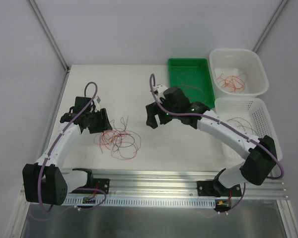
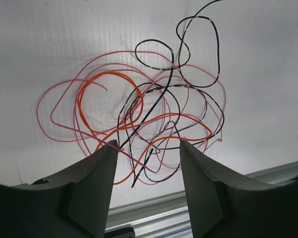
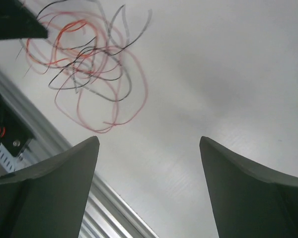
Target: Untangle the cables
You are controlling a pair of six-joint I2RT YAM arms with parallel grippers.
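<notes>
A tangle of thin cables in red, orange, pink and black lies in loose loops on the white table, left of centre. It fills the left wrist view and shows at the upper left of the right wrist view. My left gripper is open, just left of the tangle, with a pink strand and an orange strand crossing between its fingertips. My right gripper is open and empty, above bare table to the right of the tangle.
A green tray holds a thin wire. A white tub at the back right holds red wires. A white slotted basket on the right holds a dark wire. An aluminium rail runs along the table's near edge.
</notes>
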